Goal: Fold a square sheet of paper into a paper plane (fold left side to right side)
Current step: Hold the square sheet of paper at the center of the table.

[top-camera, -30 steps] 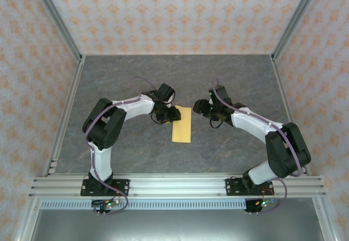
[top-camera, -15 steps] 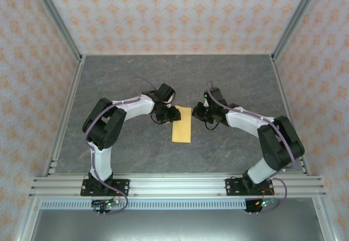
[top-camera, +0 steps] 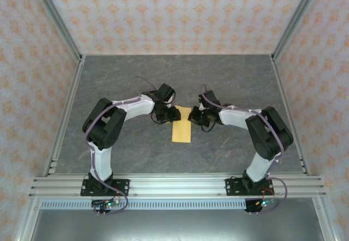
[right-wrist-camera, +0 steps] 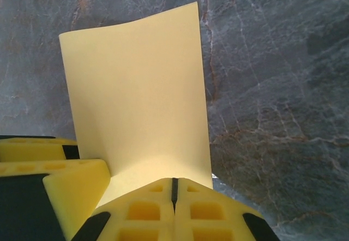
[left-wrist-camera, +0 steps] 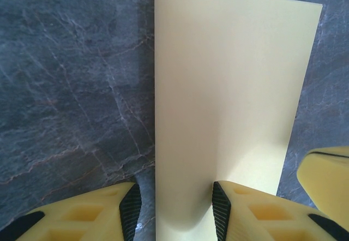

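- Plainly, the right gripper (right-wrist-camera: pixel 174 184) has its jaws pressed together; the closed tips sit at the right edge of the paper, and I cannot tell whether they pinch it, press on it or hang just over it.
- Across from it, the left gripper (left-wrist-camera: pixel 175 200) stands with jaws apart, straddling the paper's left edge: one of its fingers (left-wrist-camera: pixel 221 211) lies over the sheet, the other is just off it over bare table, and neither pinches anything.
- Lying in the middle of the table (top-camera: pixel 136 77), between the two grippers, the paper is a narrow yellow rectangle, long side running away from the arm bases. It bows upward a little instead of lying dead flat.
- Judging by that curl, it is very light, thin and springy. It will likely slide on the smooth top under a sideways push, and a hard pinch would leave a stray crease.
- A sensible hold, I would say, is a free edge or corner, nipped shallowly, with the other gripper pinning the sheet flat near the fold.
- Further out, both wrists tip downward. The left arm (top-camera: pixel 109 124) and right arm (top-camera: pixel 256 126) bend at the elbow and reach inward from their bases, mirroring each other.
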Controlling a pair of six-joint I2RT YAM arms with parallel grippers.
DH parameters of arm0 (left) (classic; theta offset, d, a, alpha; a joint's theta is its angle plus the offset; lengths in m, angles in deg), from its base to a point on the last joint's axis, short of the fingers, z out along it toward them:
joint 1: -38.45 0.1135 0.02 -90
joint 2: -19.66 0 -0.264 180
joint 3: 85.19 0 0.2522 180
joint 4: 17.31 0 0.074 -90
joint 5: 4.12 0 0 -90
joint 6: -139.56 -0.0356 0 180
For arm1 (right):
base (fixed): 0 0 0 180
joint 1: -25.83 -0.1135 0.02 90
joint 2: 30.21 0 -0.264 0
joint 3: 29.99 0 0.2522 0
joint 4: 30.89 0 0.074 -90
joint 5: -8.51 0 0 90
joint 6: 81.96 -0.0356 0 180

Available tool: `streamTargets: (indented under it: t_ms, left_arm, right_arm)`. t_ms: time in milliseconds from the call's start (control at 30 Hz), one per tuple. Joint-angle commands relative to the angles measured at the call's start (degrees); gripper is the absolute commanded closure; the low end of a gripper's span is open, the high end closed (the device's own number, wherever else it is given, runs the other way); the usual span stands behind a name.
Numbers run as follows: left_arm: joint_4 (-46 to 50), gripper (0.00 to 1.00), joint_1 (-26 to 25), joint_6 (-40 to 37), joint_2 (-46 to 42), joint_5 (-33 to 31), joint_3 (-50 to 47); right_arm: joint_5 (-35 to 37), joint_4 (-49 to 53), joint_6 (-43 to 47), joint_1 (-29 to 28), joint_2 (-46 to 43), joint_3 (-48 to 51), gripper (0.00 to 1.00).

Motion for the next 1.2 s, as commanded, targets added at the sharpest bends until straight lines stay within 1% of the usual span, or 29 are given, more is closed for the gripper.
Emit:
streamTargets:
  t_ms: [0,333,467,633,767,833,933,1033,1100,1167]
  left_arm:
    - [1.56,0.57,-0.63,-1.25,2.84,-2.5,-0.09]
    - [1.78,0.57,-0.57,-1.42,0.51,-2.8,-0.09]
    - [2.79,0.53,-0.52,-1.97,-2.15,-3.87,0.36]
    - [3.94,0.47,0.04,-2.51,-7.82,-4.71,0.86]
    - [3.86,0.47,0.3,-2.98,-10.77,-4.92,0.71]
    - [2.31,0.52,0.26,-3.01,-11.21,-2.77,0.29]
    - [-1.82,0.63,0.2,-1.86,-9.99,3.87,-0.5]
    - [-7.33,0.71,0.14,0.41,-7.87,10.4,-1.48]
    - [-9.22,0.75,0.15,1.4,-6.72,12.23,-1.77]
    - [-9.64,0.77,0.19,1.47,-5.61,12.58,-1.81]
  right_arm:
    - [0.23,2.89,-0.23,-0.32,1.67,-2.0,1.0]
    - [2.73,9.76,1.17,-0.32,5.23,-3.57,1.0]
    - [3.6,11.37,1.66,-0.36,6.17,-3.58,1.0]
    - [4.06,11.82,1.47,-0.32,7.19,-3.08,1.0]
    - [4.59,12.37,1.67,-0.33,7.4,-3.07,1.0]
    - [4.7,12.43,1.63,-0.32,7.4,-3.15,1.0]
    - [4.63,12.49,1.68,-0.36,7.6,-3.26,1.0]
    - [4.53,12.43,1.71,-0.32,7.62,-3.33,1.0]
    - [4.54,12.52,1.7,-0.36,7.7,-3.42,1.0]
    - [4.6,12.69,1.78,-0.43,7.8,-3.51,1.0]
